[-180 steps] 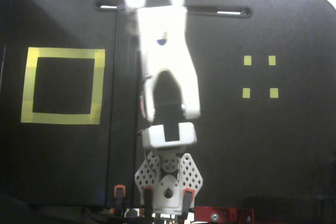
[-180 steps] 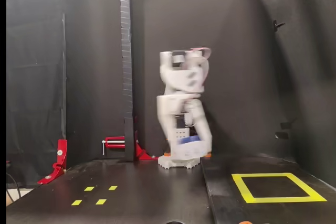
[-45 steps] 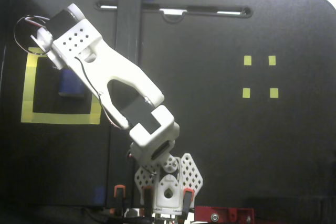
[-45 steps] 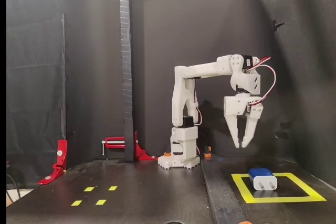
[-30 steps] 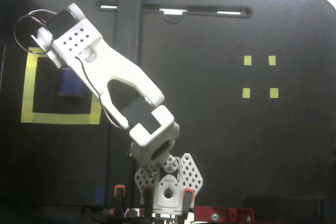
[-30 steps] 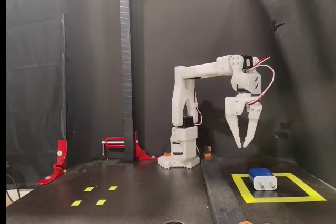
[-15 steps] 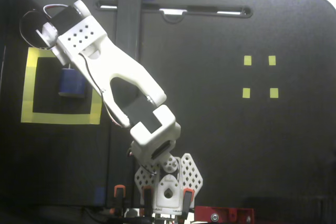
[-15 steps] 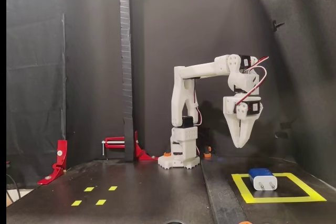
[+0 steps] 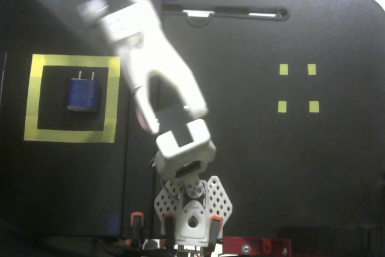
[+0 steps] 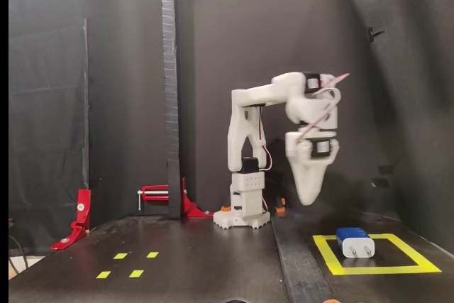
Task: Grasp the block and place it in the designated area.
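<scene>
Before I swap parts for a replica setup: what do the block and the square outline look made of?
The block: likely smooth moulded plastic, blue top and white face; two pale prongs look metallic. The square outline: flat matte yellow tape, probably.

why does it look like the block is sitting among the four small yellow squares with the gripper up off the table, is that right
Not quite. The block sits inside the big yellow tape square, not among the four small squares, which are bare on the other side; the top-down fixed view shows this. The rest holds: in the side fixed view the gripper hangs above the table, apart from the block.
</scene>
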{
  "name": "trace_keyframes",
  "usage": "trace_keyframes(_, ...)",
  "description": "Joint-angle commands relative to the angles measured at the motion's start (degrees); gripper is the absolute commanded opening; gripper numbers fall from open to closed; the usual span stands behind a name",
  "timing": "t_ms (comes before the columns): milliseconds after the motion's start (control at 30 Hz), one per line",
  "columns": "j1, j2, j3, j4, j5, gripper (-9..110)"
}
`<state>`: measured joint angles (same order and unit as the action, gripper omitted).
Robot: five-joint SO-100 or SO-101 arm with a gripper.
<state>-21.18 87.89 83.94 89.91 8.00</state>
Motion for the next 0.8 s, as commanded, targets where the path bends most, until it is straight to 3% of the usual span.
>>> trace_keyframes(0,4.66,2.11,-2.64,0.0,-1.49,0)
trace_keyframes(333,21.01,2.2,-2.55,-0.53,-6.77,0)
trace_keyframes(767,25.49,5.01,-1.49,-2.29,-10.9,0)
